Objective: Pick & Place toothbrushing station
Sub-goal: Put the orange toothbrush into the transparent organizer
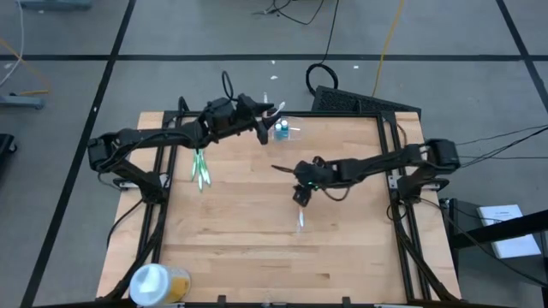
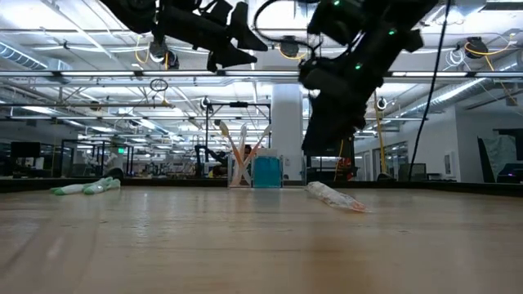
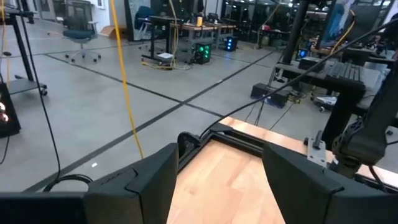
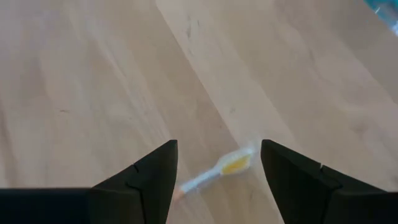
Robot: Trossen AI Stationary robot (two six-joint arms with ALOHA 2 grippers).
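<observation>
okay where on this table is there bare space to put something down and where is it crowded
Free: the wide front stretch of table, bordered by the tub at the front left corner and the clear toothbrush mid-table. Crowded: the back edge, where the left gripper hovers beside the holder, and left, by the green brushes. The right gripper hangs over the centre.

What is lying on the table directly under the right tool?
Under the open right tool lies a clear toothbrush with a yellow head on the bare wooden table. Its handle end runs behind a finger, so that part is hidden.
</observation>
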